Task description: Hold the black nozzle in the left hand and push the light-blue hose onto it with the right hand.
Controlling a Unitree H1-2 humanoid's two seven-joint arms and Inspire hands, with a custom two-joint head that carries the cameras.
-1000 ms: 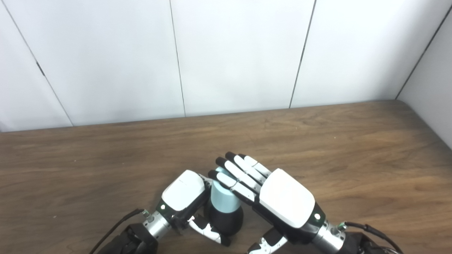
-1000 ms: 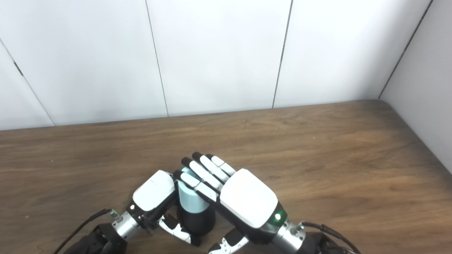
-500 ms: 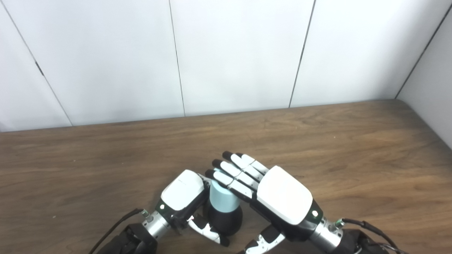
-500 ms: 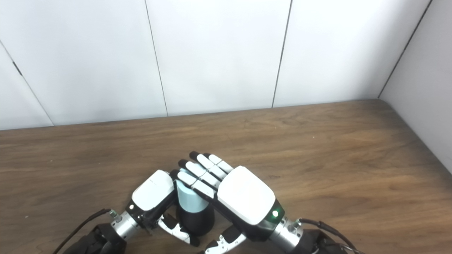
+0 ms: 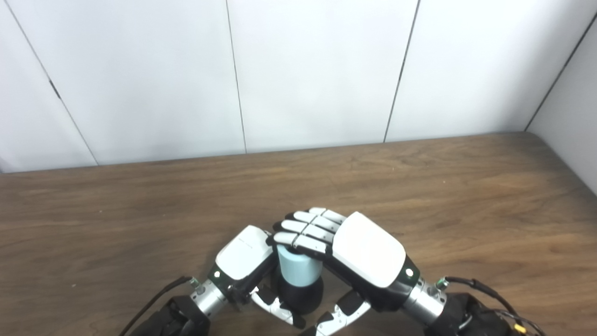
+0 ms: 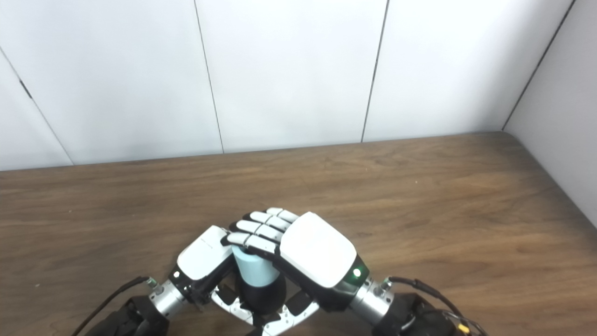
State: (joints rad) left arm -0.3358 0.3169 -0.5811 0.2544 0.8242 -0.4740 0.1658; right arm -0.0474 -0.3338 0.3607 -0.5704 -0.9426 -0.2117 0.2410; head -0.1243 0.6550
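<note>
The left robot hand (image 5: pixel 245 254) grips the black nozzle (image 5: pixel 298 295) near the front edge of the wooden surface (image 5: pixel 140 224), and the right robot hand (image 5: pixel 345 247) curls its fingers (image 5: pixel 303 231) over the top of the light-blue hose (image 5: pixel 297 270), which stands upright on the nozzle. If the right one presses off-centre, the hose could tilt or jam, or the nozzle could twist out of the left grip. No brand, label or writing is readable.

Lab test booth: bare white panel walls (image 5: pixel 317 70); wooden table (image 5: pixel 466 196)
</note>
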